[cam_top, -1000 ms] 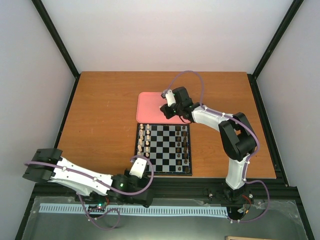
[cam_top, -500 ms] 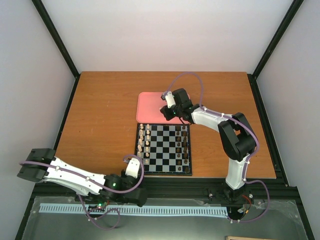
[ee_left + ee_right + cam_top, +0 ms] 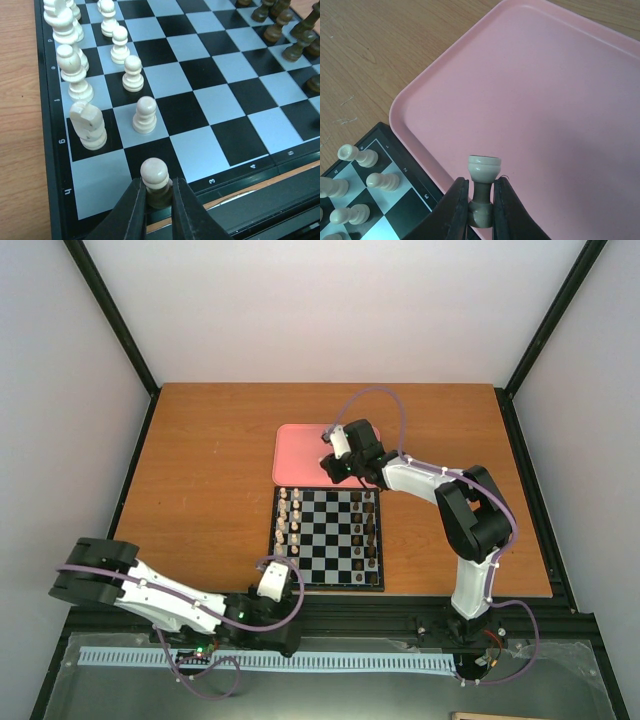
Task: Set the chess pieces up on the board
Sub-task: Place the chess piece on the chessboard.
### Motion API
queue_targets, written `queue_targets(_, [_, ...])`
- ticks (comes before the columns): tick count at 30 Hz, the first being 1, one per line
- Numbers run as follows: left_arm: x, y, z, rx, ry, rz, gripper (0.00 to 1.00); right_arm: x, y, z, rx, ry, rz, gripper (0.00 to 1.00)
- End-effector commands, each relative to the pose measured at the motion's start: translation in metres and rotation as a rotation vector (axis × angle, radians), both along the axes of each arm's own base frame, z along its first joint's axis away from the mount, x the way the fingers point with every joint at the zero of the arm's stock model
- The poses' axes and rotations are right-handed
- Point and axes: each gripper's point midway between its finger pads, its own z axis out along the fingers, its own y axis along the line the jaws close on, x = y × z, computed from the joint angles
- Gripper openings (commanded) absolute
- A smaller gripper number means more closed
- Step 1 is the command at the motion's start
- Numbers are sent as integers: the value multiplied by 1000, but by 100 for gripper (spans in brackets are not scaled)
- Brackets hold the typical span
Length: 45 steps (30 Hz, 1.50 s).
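Wooden table (image 3: pixel 210 460): rook (image 3: pixel 483 172) tight in right fingers (image 3: pixel 457 205) over pink tray (image 3: pixel 560 100), pawn (image 3: pixel 154 173) tight in left fingers (image 3: pixel 131 215).

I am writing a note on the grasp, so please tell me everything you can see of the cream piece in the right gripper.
The cream piece looks like turned light wood and is probably a rook: a flat round top with a raised rim, a narrow neck and a wider base. It stands upright, its lower part clamped by the shut right gripper, one dark finger on each side. It is over the middle of the pink tray, near a corner of the board. It does not touch the tray.
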Motion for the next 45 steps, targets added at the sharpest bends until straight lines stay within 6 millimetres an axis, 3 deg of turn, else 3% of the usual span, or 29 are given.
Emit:
queue_targets(1, [-5,-18,5,-54,0,12,1,-2,6,20,26,-59,21,8])
queue_targets(33, [3,-5,-16,-40,-31,109,1,-7,8,16,15,-56,37,8])
queue_targets(45, [1,-12,-14,-38,-36,88,10,-6,9,15,15,-57,42,8])
